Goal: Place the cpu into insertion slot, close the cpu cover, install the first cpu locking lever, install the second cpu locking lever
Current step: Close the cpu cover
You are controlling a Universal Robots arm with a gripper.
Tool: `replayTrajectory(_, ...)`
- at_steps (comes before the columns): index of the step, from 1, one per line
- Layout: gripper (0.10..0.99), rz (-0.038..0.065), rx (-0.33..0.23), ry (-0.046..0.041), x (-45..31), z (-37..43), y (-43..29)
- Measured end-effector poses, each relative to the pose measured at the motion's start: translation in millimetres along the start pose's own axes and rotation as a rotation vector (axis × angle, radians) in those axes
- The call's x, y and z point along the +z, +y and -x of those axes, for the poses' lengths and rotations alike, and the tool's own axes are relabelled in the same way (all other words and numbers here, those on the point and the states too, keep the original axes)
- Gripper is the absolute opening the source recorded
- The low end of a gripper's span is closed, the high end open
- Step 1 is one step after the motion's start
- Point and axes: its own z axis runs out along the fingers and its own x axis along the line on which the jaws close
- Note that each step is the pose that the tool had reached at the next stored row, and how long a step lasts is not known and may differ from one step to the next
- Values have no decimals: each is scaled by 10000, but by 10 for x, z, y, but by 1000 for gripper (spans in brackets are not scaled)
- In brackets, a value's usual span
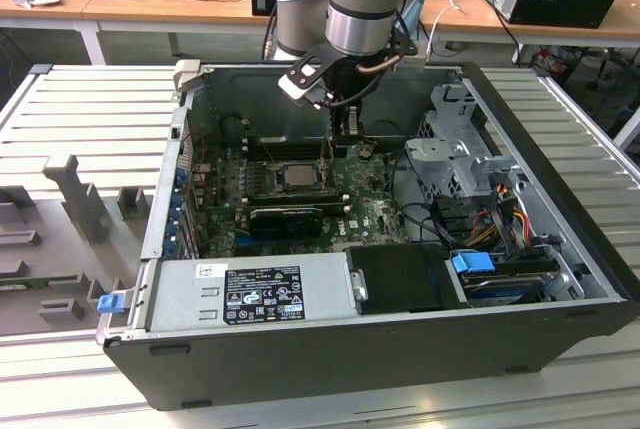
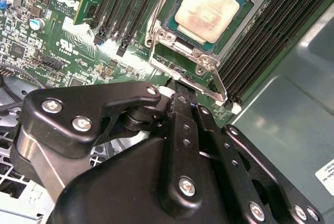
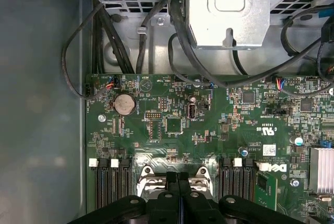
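Observation:
The cpu (image 2: 206,10) shows its silvery top and lies flat in the insertion slot, which is mostly covered by the chip. The cpu cover (image 2: 156,33), a metal frame, stands open. It is tilted up at the socket edge nearest my fingers. My gripper (image 2: 180,96) hangs just beside that edge with its black fingers pressed together; whether they touch the cover I cannot tell. In the exterior view the gripper (image 1: 347,137) reaches down into the open case, right of the cpu (image 1: 296,174). The first wrist view has the shut gripper (image 3: 178,176) between the socket's metal corners.
Long black memory slots (image 2: 271,36) flank the socket. A black expansion card (image 1: 285,217) lies in front of it, with the power supply (image 1: 255,291) nearer the case's front wall. A metal drive cage (image 1: 460,154) and cables (image 1: 470,219) fill the exterior view's right.

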Motion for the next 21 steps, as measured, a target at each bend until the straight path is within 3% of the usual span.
replayTrajectory(21, 106, 0, 0, 0, 1, 0, -58)
